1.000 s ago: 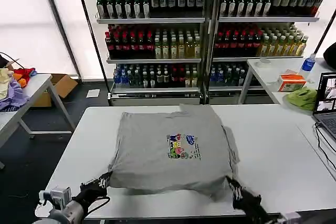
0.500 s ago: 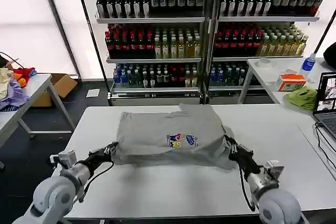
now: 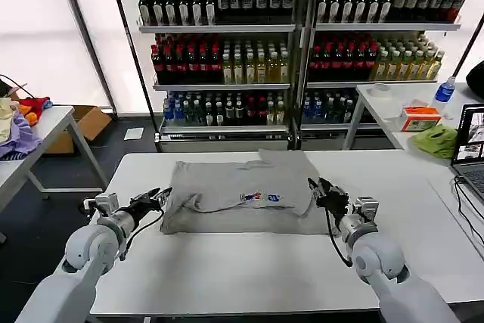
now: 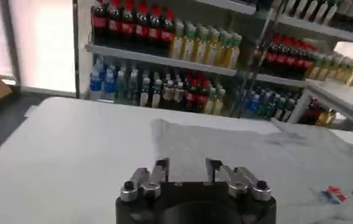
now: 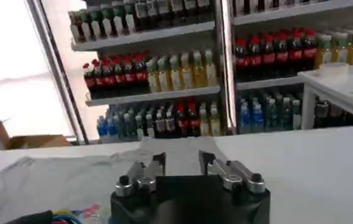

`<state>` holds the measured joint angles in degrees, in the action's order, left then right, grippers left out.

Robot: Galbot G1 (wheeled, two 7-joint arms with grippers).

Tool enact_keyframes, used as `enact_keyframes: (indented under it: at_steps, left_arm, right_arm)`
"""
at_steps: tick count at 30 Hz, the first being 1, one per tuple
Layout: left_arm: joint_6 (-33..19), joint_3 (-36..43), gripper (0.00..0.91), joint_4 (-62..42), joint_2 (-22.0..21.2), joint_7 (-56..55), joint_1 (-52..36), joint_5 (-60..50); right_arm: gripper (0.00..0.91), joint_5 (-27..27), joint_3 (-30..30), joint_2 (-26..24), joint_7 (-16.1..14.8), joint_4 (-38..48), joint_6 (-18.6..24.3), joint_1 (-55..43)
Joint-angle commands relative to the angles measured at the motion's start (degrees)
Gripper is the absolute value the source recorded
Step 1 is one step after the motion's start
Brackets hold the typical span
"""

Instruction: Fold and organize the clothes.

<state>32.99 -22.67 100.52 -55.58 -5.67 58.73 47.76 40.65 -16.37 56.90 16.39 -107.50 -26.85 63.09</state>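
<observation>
Head view: the shirt (image 3: 240,196) lies folded into a wide band on the white surface (image 3: 249,277), long axis running left-right across my front, chest print (image 3: 261,198) just right of centre. Left gripper (image 3: 153,200) sits at the shirt's left end, right gripper (image 3: 324,193) at its right end, each just beside or touching the cloth edge; I can't tell from here whether fabric is pinched. Both arms about equally near their own end, so the next fold (I judge, a cross fold along the long axis) could go from either side.

Left wrist view: left gripper (image 4: 187,176) jaws stand apart w/ an open gap, nothing seen between them. The shirt (image 4: 255,152) spreads ahead of the jaws and off toward the print side, i.e. toward the robot's right, w/ bare surface (image 4: 61,152) on the other side.

Right wrist view: right gripper (image 5: 182,165) jaws also apart, no cloth in the gap that I can see. Grey shirt (image 5: 48,182) lies ahead and to one side, print (image 5: 79,214) near the gripper body. Drink shelves (image 5: 182,67) behind, not relevant.
</observation>
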Motion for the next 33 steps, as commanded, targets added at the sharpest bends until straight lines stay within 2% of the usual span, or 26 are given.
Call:
enact_keyframes:
  at_steps: [1,2,3,4,5,7,8,12,19,27,29,33]
  left_arm:
    - [0.08,0.26,0.907,5.96,-2.84,-2.50,9.61,-6.52]
    - [0.10,0.84,0.907,5.40,-3.38,-2.52,9.78,-6.98]
    - [0.10,1.11,0.846,4.64,-3.80,-2.60,9.88,-7.60]
    - [0.11,1.45,0.685,4.10,-4.95,-2.69,9.80,-7.76]
    - [0.13,1.61,0.312,3.53,-5.58,-2.86,9.62,-7.72]
    - [0.15,2.07,0.030,2.20,-6.64,-3.16,9.11,-7.73]
    - [0.16,2.25,0.000,1.52,-6.98,-3.20,8.93,-7.73]
    - [0.15,2.58,0.010,0.45,-7.73,-3.79,8.71,-7.63]
    - [0.12,2.44,0.010,0.73,-7.90,-3.79,9.41,-7.56]
    - [-0.37,1.72,0.010,4.41,-8.59,-5.84,12.10,-7.43]
    - [-0.68,1.21,0.010,5.81,-8.51,-6.59,13.01,-7.46]
    - [-0.54,-0.62,0.010,10.10,-7.52,-7.12,18.06,-7.38]
  right_arm:
    - [0.907,-3.59,-1.85,0.19,6.12,-2.95,-5.13,8.33]
    - [0.907,-3.36,-1.82,0.47,6.97,-2.82,-5.27,8.73]
    - [0.202,-3.18,-1.70,0.75,7.88,-2.69,-5.39,9.05]
    - [0.000,-2.74,-1.64,0.98,7.99,-2.62,-5.46,9.20]
    - [0.000,-2.00,-1.54,1.16,7.88,-2.54,-5.43,9.26]
    - [0.000,-1.61,-1.14,1.67,8.59,-2.39,-5.62,9.11]
    - [0.000,-1.34,-1.00,1.85,8.72,-2.25,-5.58,9.00]
    - [0.000,0.53,-0.86,2.69,9.55,-2.21,-4.55,8.34]
    - [0.000,0.55,-0.97,2.25,8.53,-1.71,-3.70,8.16]
    - [0.000,1.30,-1.22,0.99,4.21,-1.91,-0.36,8.80]
    - [0.000,1.44,-1.49,0.67,3.98,-2.64,-0.16,9.42]
    - [0.000,1.46,-3.47,-1.66,2.67,-7.99,0.16,14.62]
